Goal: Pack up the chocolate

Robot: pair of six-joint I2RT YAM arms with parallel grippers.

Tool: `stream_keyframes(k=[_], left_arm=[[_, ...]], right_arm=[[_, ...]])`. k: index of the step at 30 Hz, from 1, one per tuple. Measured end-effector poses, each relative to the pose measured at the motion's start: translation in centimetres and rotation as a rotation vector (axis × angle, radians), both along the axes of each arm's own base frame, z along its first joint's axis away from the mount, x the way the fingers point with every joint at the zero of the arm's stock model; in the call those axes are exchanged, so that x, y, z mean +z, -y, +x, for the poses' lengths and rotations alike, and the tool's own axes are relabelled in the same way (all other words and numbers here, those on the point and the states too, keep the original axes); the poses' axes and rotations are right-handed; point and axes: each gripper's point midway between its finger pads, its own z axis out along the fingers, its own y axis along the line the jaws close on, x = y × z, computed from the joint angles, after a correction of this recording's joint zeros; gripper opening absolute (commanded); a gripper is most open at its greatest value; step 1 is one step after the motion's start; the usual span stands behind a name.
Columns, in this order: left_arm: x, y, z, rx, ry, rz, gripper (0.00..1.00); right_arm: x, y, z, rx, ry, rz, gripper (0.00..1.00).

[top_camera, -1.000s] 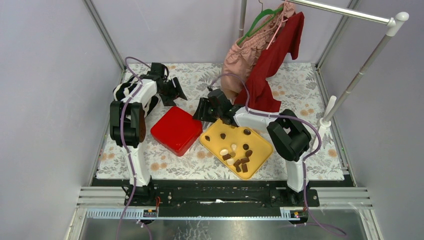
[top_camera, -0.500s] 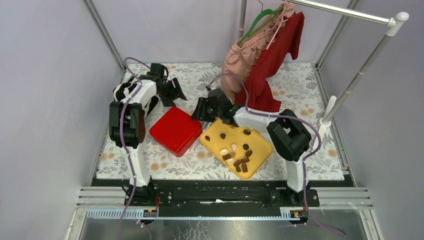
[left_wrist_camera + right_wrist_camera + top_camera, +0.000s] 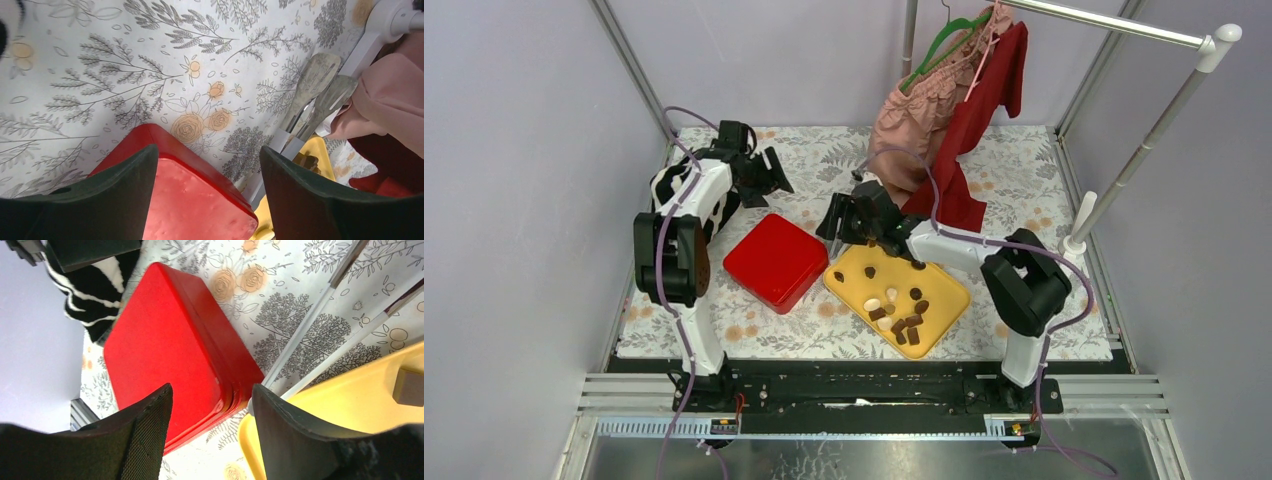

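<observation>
From above, the chocolate (image 3: pixel 902 312) lies scattered on the yellow tray (image 3: pixel 946 290), just right of the red box (image 3: pixel 776 260) on the counter (image 3: pixel 1024 170). The left hand (image 3: pixel 776 178) hangs beyond the box, and the right hand (image 3: pixel 834 225) is by its far right corner.

Left wrist: the jaws are spread wide and empty above the box's far edge.

Right wrist: the jaws are likewise apart, gripping nothing. The box shows between them, with metal tongs (image 3: pixel 313 315) just right of it.

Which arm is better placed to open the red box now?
Probably left: the left fingers, open, hang over the far corner of the red box; the right fingers sit by the yellow tray and tongs.
</observation>
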Motion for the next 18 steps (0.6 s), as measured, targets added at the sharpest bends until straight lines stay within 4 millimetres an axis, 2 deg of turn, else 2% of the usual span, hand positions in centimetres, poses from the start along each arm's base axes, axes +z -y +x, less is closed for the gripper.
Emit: stream_keyframes(k=[4,7,10,13,16,18], left_arm=[[1.6,-1.4,0.1,0.045,0.04,0.061,0.89],[2.3,-2.7,-0.1,0.088,0.051,0.1,0.95],[1.9,-4.3,-1.2,0.13,0.032,0.113,0.96],[0.3,-5.7,-2.4,0.159,-0.018,0.116,0.96],[-1.4,-6.1,-3.6,0.165,-0.073,0.114,0.96],[-2.1,-5.8,-4.0,0.156,-0.094,0.107,0.96]], right_arm=[[2.3,0.1,-0.9,0.002,0.043,0.022,0.67],[2.7,-0.8,-2.9,0.04,0.054,0.029,0.71],[1.5,-2.1,-6.3,0.097,0.03,0.029,0.74],[-0.7,-2.2,-8.7,0.117,-0.023,0.018,0.78],[-2.3,-1.5,-9.7,0.102,-0.071,0.006,0.84],[-2.3,-1.5,-9.7,0.088,-0.082,0.018,0.86]])
